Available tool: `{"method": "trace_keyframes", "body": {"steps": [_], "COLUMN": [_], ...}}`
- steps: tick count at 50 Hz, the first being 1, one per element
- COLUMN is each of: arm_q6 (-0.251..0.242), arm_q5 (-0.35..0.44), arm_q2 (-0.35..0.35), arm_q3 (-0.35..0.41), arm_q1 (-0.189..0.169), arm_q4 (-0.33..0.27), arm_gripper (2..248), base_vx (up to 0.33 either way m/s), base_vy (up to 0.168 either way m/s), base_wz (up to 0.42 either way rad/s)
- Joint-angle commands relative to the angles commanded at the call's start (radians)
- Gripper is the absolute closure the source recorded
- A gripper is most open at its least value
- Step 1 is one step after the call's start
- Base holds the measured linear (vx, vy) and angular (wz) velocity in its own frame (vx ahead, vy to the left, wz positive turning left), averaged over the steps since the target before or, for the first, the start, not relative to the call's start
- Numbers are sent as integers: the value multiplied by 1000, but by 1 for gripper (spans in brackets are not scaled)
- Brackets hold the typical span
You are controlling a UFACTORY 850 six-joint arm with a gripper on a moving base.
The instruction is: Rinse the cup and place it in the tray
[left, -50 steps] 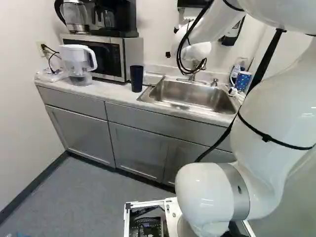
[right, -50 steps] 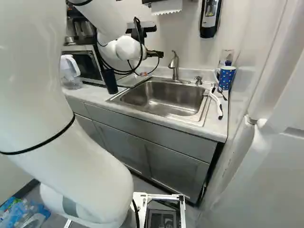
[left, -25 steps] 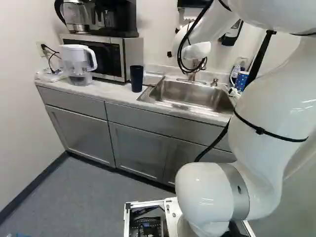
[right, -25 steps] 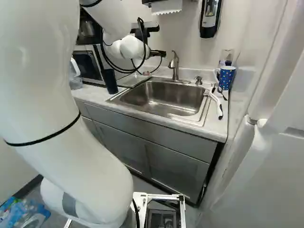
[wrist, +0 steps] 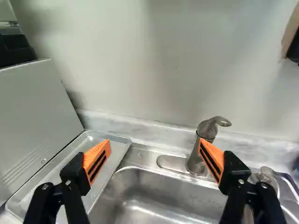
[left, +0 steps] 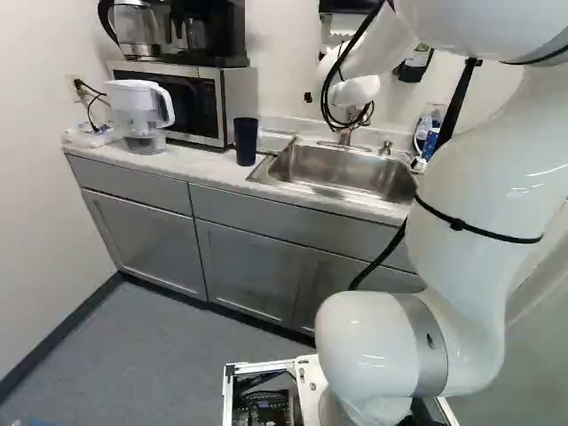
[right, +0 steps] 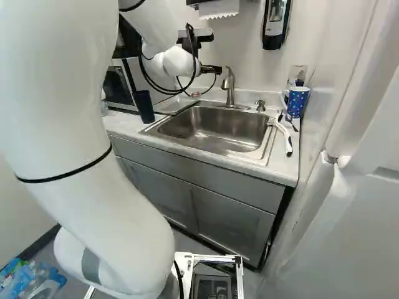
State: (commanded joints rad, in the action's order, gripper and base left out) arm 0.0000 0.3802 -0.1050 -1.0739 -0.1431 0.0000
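In the right base view my gripper [right: 211, 70] is above the sink's back edge, just left of the faucet [right: 229, 87]. In the wrist view the gripper [wrist: 154, 147] stands open, nothing between its pads; one finger overlaps the metal tray [wrist: 91, 139], the other the faucet. The tray lies between the microwave and the sink [wrist: 163, 193]. A dark blue cup [left: 246, 142] stands upright on the counter near the sink's left front corner, outside the tray. A blue dotted mug [right: 297, 101] is on the counter right of the sink.
A microwave [left: 191, 98] and a white-lidded pitcher [left: 142, 111] stand on the counter. Right of the sink lie a white-handled utensil [right: 284, 134] and a spoon. A soap dispenser [right: 276, 25] hangs on the wall. A white door [right: 349, 237] is close at the right.
The arm's large links have swung left in the left base view and right in the right base view. The gripper has shifted slightly nearer the faucet. The base, cup and tray have not moved.
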Motion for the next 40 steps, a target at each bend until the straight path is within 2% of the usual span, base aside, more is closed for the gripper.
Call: {"method": "trace_keyframes", "body": {"steps": [40], "arm_q6": [0], "arm_q5": [-31], "arm_q2": [-64], "arm_q3": [-68], "arm_q1": [-34], "arm_q4": [0], "arm_gripper": [3], "base_vx": [0], "base_vy": [0], "base_wz": [0]}}
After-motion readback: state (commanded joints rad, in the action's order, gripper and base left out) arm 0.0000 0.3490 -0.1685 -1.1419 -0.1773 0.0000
